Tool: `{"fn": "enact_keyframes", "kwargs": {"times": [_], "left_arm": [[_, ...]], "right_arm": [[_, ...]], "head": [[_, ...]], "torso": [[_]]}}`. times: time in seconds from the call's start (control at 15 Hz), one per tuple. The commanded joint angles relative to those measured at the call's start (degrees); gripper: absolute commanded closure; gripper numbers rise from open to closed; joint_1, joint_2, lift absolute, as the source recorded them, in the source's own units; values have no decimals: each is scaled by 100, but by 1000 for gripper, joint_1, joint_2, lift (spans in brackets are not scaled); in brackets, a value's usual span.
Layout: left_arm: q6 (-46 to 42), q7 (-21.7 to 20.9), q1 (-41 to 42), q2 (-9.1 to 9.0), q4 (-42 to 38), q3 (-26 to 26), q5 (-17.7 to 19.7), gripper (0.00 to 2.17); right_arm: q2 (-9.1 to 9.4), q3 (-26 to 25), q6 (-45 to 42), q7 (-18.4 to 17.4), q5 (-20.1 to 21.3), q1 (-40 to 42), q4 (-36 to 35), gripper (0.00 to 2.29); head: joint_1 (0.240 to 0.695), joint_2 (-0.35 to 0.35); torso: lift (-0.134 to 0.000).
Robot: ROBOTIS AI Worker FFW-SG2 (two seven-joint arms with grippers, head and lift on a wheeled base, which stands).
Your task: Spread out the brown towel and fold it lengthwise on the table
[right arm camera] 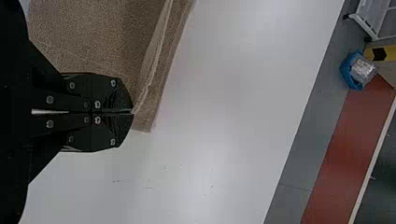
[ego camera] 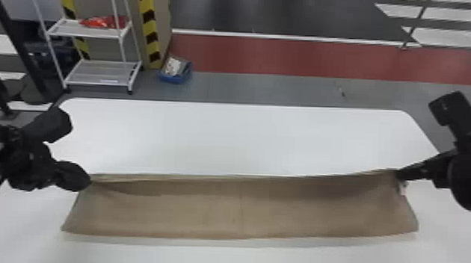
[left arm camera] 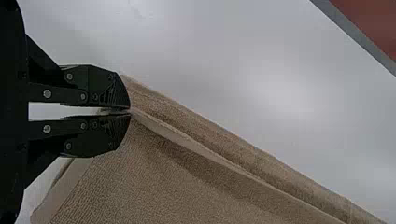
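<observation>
- The brown towel (ego camera: 243, 211) stretches in a long strip from side to side on the white table (ego camera: 245, 137).
- The left pincer (ego camera: 88, 180) is clenched on its far left corner.
- The right pincer (ego camera: 399, 174) grips the far right corner, tips together.

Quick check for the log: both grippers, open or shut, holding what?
Left gripper: closed, pinching the brown towel.
Right gripper: closed, pinching the towel near its other end.
</observation>
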Motion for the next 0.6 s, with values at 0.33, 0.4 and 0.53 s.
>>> {"fn": "enact_keyframes", "kwargs": {"times": [0.33,0.4,0.53], "left_arm": [[-53,25,-106,-28,161,-81,-11,1045],[-70,25,-106,-28,161,-81,-11,1045],[-88,25,-106,-46,169,-81,-2,1045]], "right_arm": [[42,213,-329,-146,331,-121,378,1457],[86,213,-311,-313,348,-121,405,1312],[130,266,-276,-532,357,-121,440,1281]], "head": [[695,-46],[695,-47],[695,-53]], "torso": [[-124],[-124],[-124]]}}
